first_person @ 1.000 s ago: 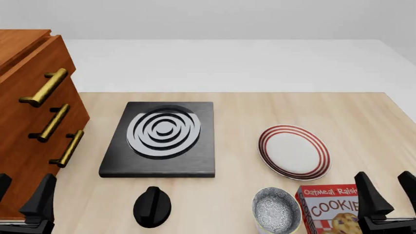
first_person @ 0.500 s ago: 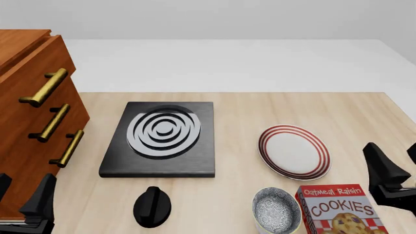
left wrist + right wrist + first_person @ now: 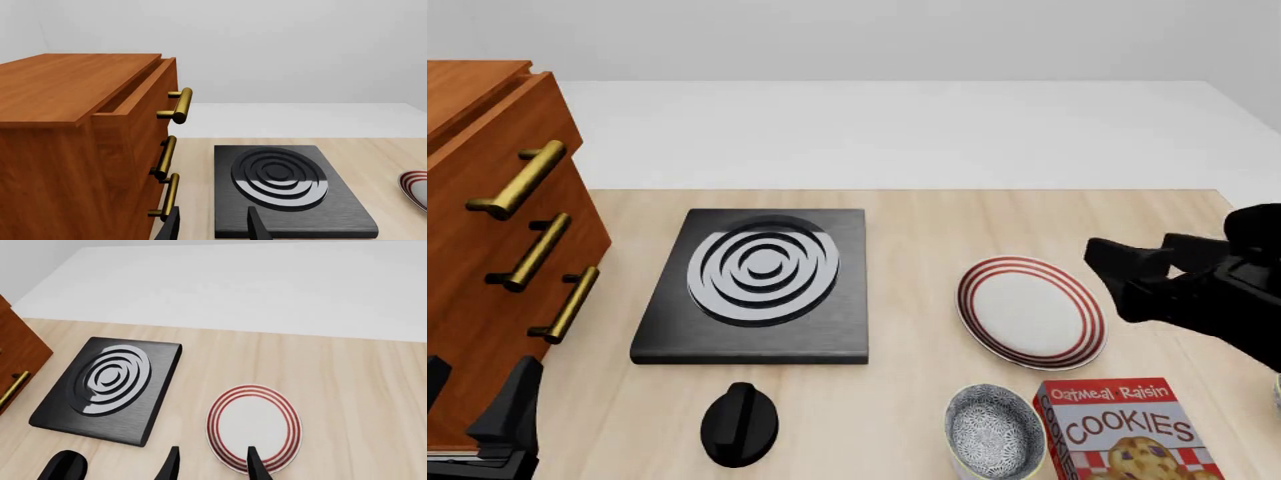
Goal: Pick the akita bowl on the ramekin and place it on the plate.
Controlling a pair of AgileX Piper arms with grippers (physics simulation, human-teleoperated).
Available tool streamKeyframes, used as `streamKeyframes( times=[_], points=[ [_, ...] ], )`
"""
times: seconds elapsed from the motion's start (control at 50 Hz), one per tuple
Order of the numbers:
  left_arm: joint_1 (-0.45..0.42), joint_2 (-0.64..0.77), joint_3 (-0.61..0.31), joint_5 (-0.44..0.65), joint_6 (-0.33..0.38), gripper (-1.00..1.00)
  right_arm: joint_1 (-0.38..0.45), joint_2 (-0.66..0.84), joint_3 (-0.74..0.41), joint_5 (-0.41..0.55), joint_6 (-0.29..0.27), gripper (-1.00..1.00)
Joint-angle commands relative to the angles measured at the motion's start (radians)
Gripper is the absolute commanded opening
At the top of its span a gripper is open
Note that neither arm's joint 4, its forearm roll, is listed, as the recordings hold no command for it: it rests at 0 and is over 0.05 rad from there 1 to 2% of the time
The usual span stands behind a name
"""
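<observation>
Currently my right gripper (image 3: pixel 1121 275) hangs open and empty beside the plate (image 3: pixel 1030 312), high enough for a top-down reach, I judge, to the akita bowl (image 3: pixel 994 432) just nearside of the plate, left gripper (image 3: pixel 212 227) parked open.

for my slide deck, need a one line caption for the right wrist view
Right gripper, jaws open, above the red-ringed plate, black stove alongside.
</observation>
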Motion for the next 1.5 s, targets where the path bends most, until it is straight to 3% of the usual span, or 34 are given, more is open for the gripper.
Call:
streamKeyframes(
  times=[0.02,0.2,0.32,0.58,0.8,1.1,1.5],
  points=[
    [0.000,0.000,0.000,0.000,0.000,1.00,0.076,0.144,-0.056,0.091,0.066,1.00],
    [0.000,0.000,0.000,0.000,0.000,1.00,0.142,0.180,0.010,0.084,0.175,1.00],
    [0.000,0.000,0.000,0.000,0.000,1.00,0.154,0.176,0.062,0.061,0.206,1.00],
    [0.000,0.000,0.000,0.000,0.000,1.00,0.155,0.196,0.176,0.023,0.196,1.00],
    [0.000,0.000,0.000,0.000,0.000,1.00,0.146,0.187,0.207,0.029,0.204,1.00],
    [0.000,0.000,0.000,0.000,0.000,1.00,0.195,0.254,0.292,-0.068,0.262,1.00],
    [0.000,0.000,0.000,0.000,0.000,1.00,0.210,0.314,0.340,-0.132,0.296,1.00]
  ],
)
